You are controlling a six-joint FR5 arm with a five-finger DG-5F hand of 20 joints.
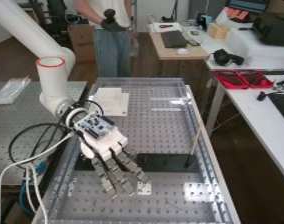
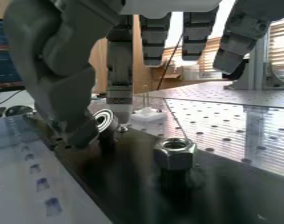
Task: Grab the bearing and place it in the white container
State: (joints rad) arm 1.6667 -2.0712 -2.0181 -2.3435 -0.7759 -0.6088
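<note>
Hand point(image 1: 105, 142) pinching the bearing point(image 2: 104, 119) between thumb and one finger, low over the dark plate point(image 1: 166, 162), should next go back past its wrist towards the white container point(image 1: 110, 95).

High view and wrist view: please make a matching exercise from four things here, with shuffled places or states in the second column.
Things
1. White and dark grey robot hand
2. Silver metal hexagonal nut
3. Red trays
4. Thin light wooden stick

Places or states
A. On the white-topped table, high view
B. Slanting up near the right edge of the perforated metal bench, high view
C. At the end of the white arm
D. Round opening facing up, wrist view

Pairs: 1-C, 2-D, 3-A, 4-B
</note>
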